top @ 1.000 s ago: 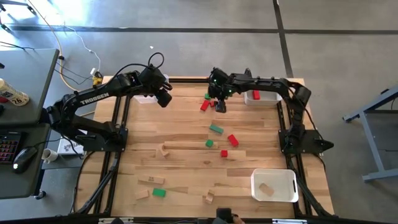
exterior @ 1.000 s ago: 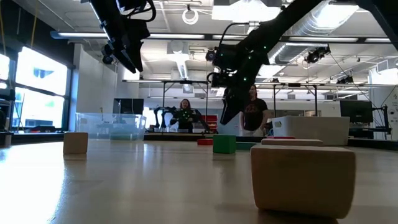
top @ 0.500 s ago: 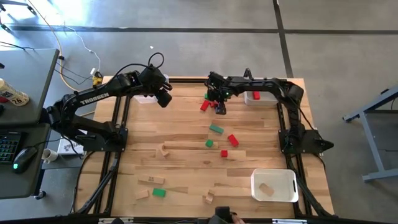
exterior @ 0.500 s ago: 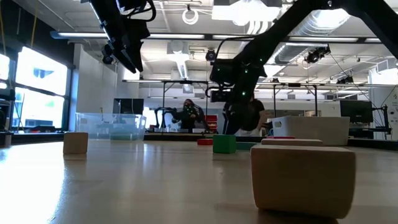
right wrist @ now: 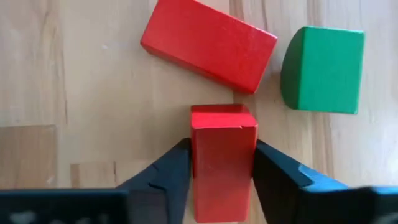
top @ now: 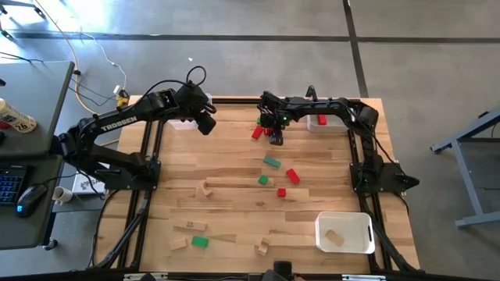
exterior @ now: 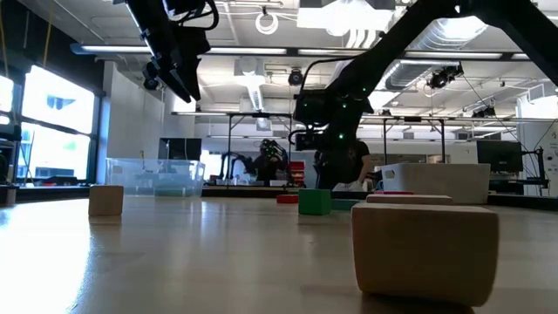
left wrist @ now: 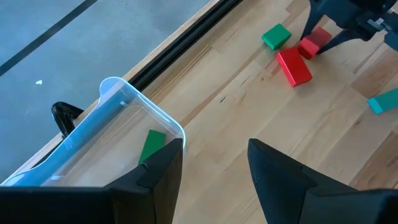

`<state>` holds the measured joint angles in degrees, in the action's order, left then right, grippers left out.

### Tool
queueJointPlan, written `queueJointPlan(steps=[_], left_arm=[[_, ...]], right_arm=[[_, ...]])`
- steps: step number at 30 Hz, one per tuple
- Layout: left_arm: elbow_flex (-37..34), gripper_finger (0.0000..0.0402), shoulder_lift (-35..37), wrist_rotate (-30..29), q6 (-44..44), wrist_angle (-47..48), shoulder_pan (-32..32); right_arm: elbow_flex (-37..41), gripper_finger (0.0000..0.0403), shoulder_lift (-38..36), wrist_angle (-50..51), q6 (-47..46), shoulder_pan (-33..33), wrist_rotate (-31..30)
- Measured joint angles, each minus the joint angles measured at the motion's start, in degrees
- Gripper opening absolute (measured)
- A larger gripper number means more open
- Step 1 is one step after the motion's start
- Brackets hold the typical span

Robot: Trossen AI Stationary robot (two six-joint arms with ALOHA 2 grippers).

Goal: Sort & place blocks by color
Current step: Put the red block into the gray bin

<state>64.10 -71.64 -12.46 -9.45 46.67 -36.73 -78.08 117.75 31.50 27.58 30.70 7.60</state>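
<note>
Wooden tabletop: right pincer (right wrist: 222, 163) grips a red block (right wrist: 222, 158) (short bar).

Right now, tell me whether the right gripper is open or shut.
Shut on a red block: the right gripper has a finger pressed against each side of it.

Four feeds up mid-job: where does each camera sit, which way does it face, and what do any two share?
High: overhead, straight down; table, both arms.
Low: table height, level across; nearest plain block, arms above.
Left wrist: past the open left gripper at a bin holding a green block.
Right wrist: down on the right gripper around a red block.
Shared: both wrist views show the red bar.
</note>
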Motion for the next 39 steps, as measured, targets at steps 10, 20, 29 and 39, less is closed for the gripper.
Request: queueJointPlan(steps=[10,20,29,39], left_arm=[[-0.02,0.0170,0.00,-0.02,0.00,-0.02,0.00],[-0.02,0.0170,0.02,-0.10,-0.90,-0.25,0.02],[-0.02,0.0170,-0.11,0.25,-2.16,-0.74,0.04],[-0.02,0.0170,-0.15,0.52,-2.61,-0.61,0.90]], right_arm=[[0.24,0.0099,-2.21,6.43,-4.62,0.00,-1.45],[0.26,0.0099,-10.37,16.35,-9.56,0.12,-5.08],[0.26,0.0099,-22.73,20.30,-12.40,4.85,-9.50],[0.24,0.0099,-32.96,24.86,-22.69,14.25,-21.04]])
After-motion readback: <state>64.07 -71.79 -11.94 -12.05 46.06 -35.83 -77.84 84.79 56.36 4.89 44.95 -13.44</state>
